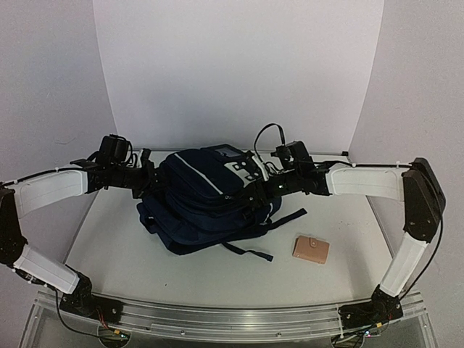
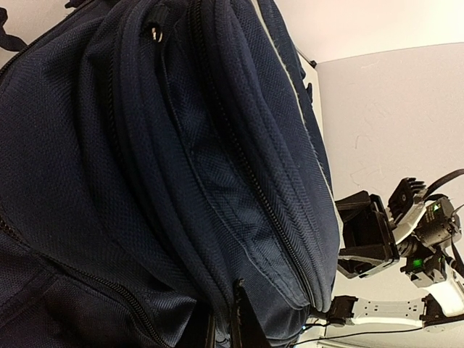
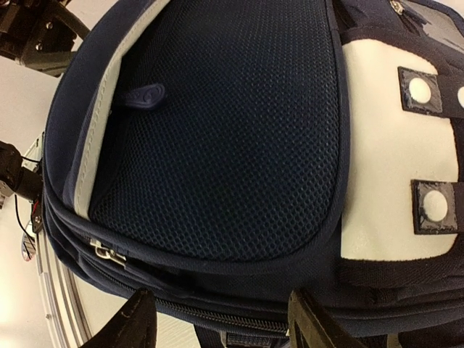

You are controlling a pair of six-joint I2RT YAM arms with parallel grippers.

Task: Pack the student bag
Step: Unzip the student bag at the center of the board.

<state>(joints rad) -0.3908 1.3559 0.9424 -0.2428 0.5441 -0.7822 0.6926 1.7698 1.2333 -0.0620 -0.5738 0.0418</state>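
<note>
Your white table [image 1: 326,279] holds the student bag [image 1: 206,199] in the middle of the frame. It is a puffy dark blue cloth backpack with bumpy mesh and shut zips, so its inside is hidden. Your right gripper [image 3: 221,304] is spread wide over it. Your left gripper [image 2: 225,326] pinches its cloth. A small tan wallet [image 1: 311,249] lies at the lower right.

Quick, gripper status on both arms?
Left gripper: closed, pinching a fold of the student bag.
Right gripper: open, spread wide at the bag's edge, holding nothing.
</note>
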